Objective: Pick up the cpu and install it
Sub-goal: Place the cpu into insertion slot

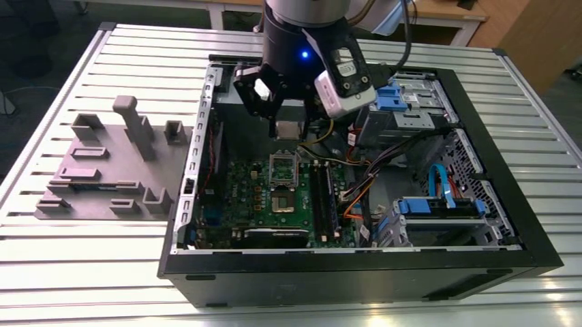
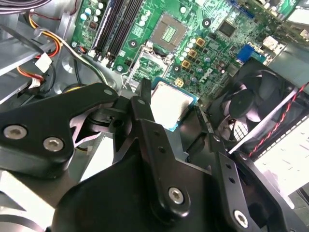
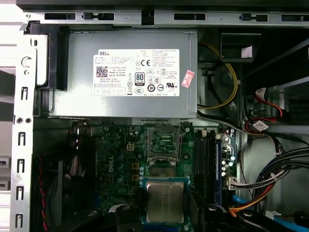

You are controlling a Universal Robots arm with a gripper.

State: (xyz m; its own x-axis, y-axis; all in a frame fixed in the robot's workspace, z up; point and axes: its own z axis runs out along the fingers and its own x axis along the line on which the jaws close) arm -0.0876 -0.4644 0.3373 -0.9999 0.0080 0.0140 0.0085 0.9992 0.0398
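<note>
Links of the gripper (image 2: 172,106) cover part of the cpu (image 2: 169,100) in the second wrist view, and the arm (image 1: 300,27) is cut off at the exterior view's edge

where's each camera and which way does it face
Exterior view: off the arm, looking down into the open computer case; arm and pincer show.
First wrist view: on the arm, facing power supply and motherboard; pincer tips show.
Second wrist view: behind the pincer's black linkage, facing the motherboard.
All share the cpu in the pincer.

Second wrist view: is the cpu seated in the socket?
No, the socket is bare, and the cpu sits apart from it in the pincer.
</note>
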